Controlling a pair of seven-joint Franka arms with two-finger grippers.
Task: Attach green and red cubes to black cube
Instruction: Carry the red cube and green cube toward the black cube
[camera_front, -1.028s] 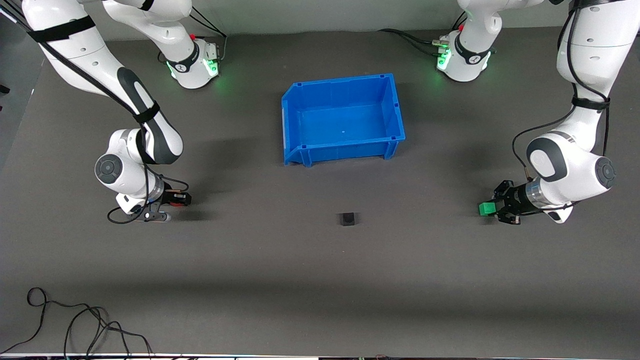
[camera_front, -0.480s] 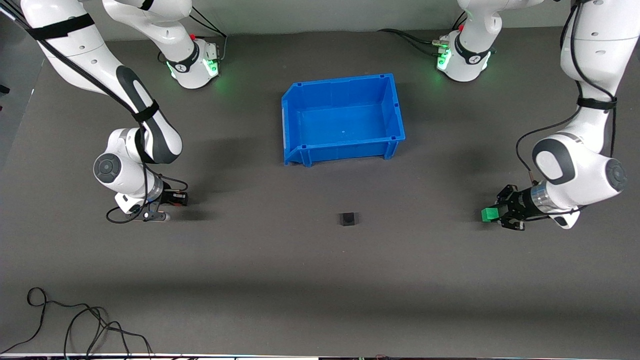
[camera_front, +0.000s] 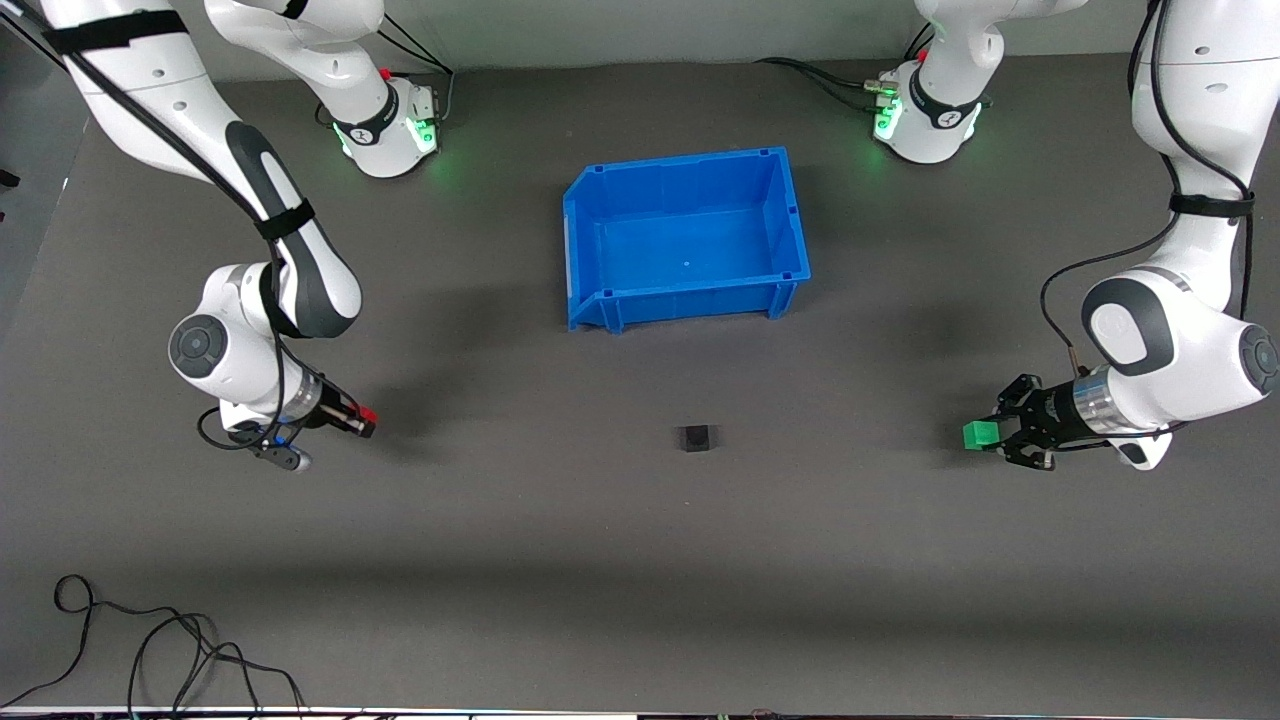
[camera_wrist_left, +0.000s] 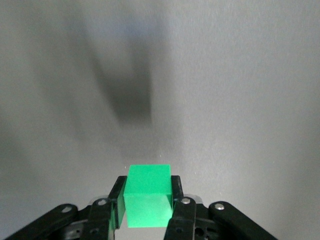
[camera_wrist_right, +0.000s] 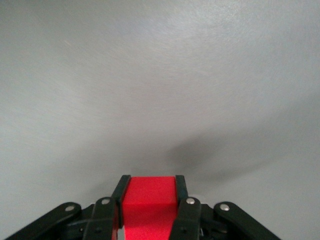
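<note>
The small matte black cube (camera_front: 696, 437) sits on the grey mat, nearer to the front camera than the blue bin. My left gripper (camera_front: 985, 434) is shut on the green cube (camera_front: 977, 434), held just above the mat toward the left arm's end of the table; the left wrist view shows the green cube (camera_wrist_left: 148, 196) clamped between both fingers. My right gripper (camera_front: 362, 419) is shut on the red cube (camera_front: 368, 414), lifted off the mat toward the right arm's end. In the right wrist view the red cube (camera_wrist_right: 149, 205) fills the gap between the fingers.
An open blue bin (camera_front: 684, 238) with nothing visible inside stands mid-table, farther from the front camera than the black cube. Loose black cables (camera_front: 150, 650) lie near the front edge at the right arm's end. Both arm bases glow green along the table's back.
The right gripper closed on the red cube and lifted it, tilting. The left gripper carried the green cube a little lower in the front view. The black cube stayed put.
</note>
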